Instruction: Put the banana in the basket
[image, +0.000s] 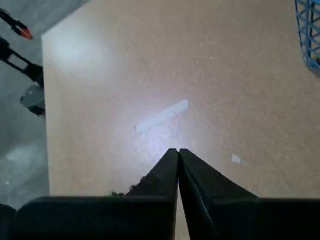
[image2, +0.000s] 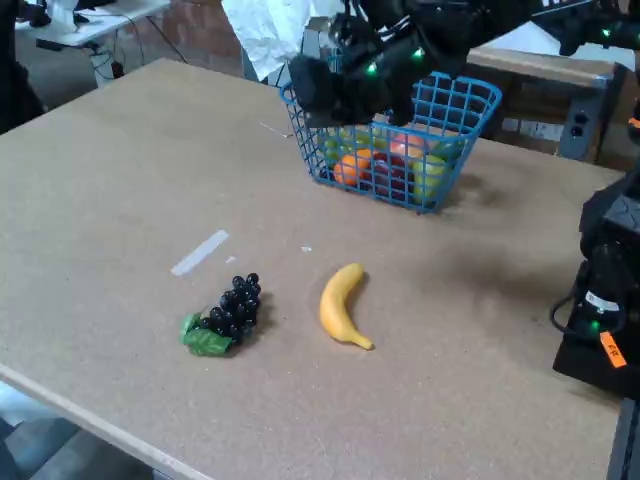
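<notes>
Fixed view: a smooth, curved yellow toy banana (image2: 342, 306) lies flat on the tan particle-board desk (image2: 120, 160), low and centre in the frame, apart from everything else. To its left, near but not touching, rests a dark purple grape bunch with a green leaf (image2: 225, 316); a pale strip of tape (image2: 200, 252) sits above the grapes. The blue wire-mesh rectangular basket (image2: 455, 110) stands at upper centre, well apart from the banana, holding several coloured toy fruits. The black arm hangs over the basket's left side; its tip is blurred there.

Wrist view: the black pincer (image: 178, 151) is drawn together, tips apparently touching, with nothing between them. It hovers above bare desk near the tape strip (image: 162, 116). A corner of the basket (image: 310, 30) shows at upper right.
</notes>
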